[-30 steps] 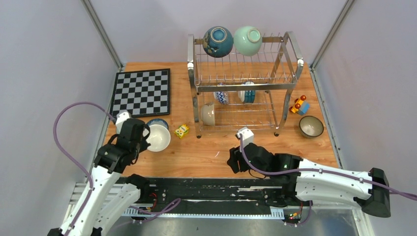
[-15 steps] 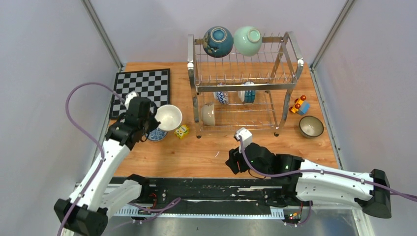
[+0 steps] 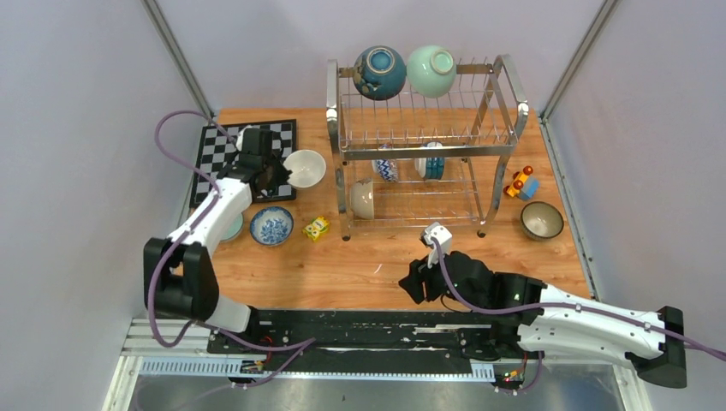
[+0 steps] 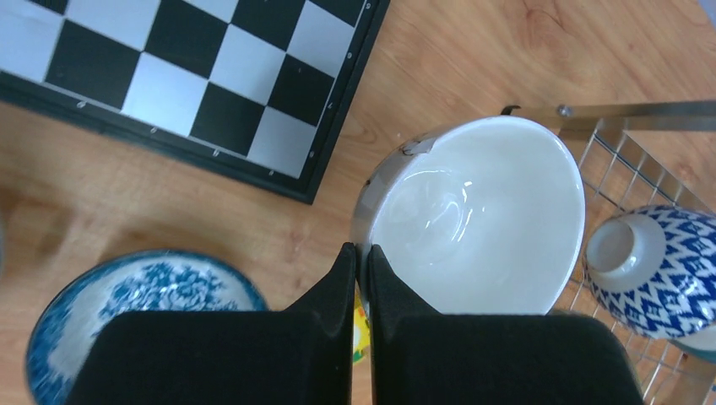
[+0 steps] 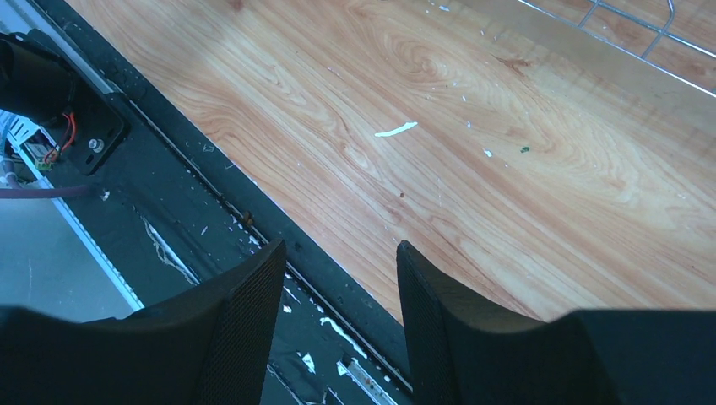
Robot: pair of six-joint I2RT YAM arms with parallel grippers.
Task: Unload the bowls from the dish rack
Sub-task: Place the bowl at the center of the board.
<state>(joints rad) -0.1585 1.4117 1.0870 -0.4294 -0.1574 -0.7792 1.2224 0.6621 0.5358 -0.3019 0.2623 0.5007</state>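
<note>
Wood-grain table top [image 3: 385, 265], top external view. A two-tier silver wire dish rack [image 3: 462, 151] stands at the far edge, centre.
- Upper tier, rear: a dark blue round bowl [image 3: 379, 72] and a mint green round bowl [image 3: 431, 70], side by side, tipped on edge.
- Beneath that tier: a blue-and-white zigzag bowl [image 3: 385, 165] and a blue-banded white bowl [image 3: 431, 161], both on edge. A cream bowl [image 3: 362, 199] sits lower, at the rack's left end.
- On the table, towards the right edge: a dark-rimmed bowl [image 3: 542, 220], upright, near a small toy car [image 3: 520, 182].
- Far left corner: a black-and-white chessboard [image 3: 244, 158].
- Left of the rack: a blue floral bowl [image 3: 271, 226] and a small yellow block [image 3: 317, 228], apart.
- The left gripper [image 3: 287, 175] carries a plain white glazed bowl [image 3: 305, 168], just beside the rack's left post.
- The right gripper [image 3: 417, 282] hangs over the near edge.

Left wrist view. The left gripper [image 4: 361, 251] has its jaws pressed together on the rim of the plain white glazed bowl [image 4: 481, 219], which is tilted. The chessboard [image 4: 169, 76] lies behind it, the blue floral bowl [image 4: 143, 295] lower left, and the blue-and-white zigzag bowl [image 4: 650, 261] inside the dish rack [image 4: 625, 110] at right.

Right wrist view. The right gripper [image 5: 340, 249] has its fingers spread with nothing between them. It sits above the seam where the table top [image 5: 507, 169] meets the black base rail [image 5: 169, 186].
</note>
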